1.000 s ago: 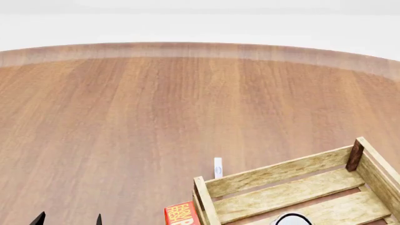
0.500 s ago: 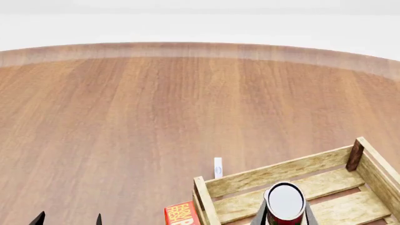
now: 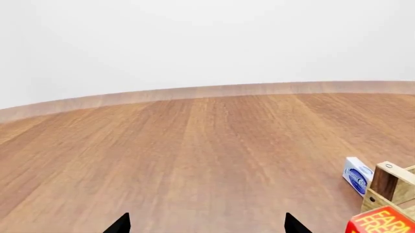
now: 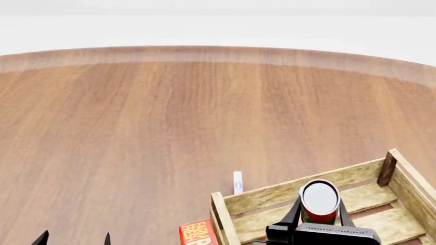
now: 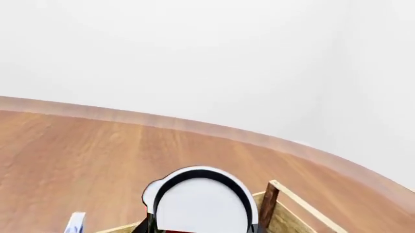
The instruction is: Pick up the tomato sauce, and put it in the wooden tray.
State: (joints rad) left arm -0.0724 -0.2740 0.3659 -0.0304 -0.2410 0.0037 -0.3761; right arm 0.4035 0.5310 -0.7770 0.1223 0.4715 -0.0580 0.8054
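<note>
The tomato sauce (image 4: 319, 200) is a small can with a grey-white lid, a dark rim and a red label. It hangs upright over the near-left part of the wooden tray (image 4: 299, 187), a pale slatted crate at the lower right of the head view. My right gripper (image 4: 319, 213) is shut on the can, one dark finger on each side. The right wrist view shows the lid (image 5: 201, 201) close up, with a tray corner post (image 5: 267, 208) beside it. My left gripper (image 4: 73, 238) is open and holds nothing; in the left wrist view its tips (image 3: 120, 224) stand far apart over bare table.
A red carton (image 4: 197, 233) lies against the tray's left outer wall. A small white-and-blue box (image 4: 237, 182) stands just beyond the tray's far-left corner, and the left wrist view shows that box (image 3: 358, 175) as well. The round wooden table (image 4: 170, 127) stretches far and left.
The can in my right gripper has risen into the head view and moved farther in over the tray. The left gripper has stayed where it was.
</note>
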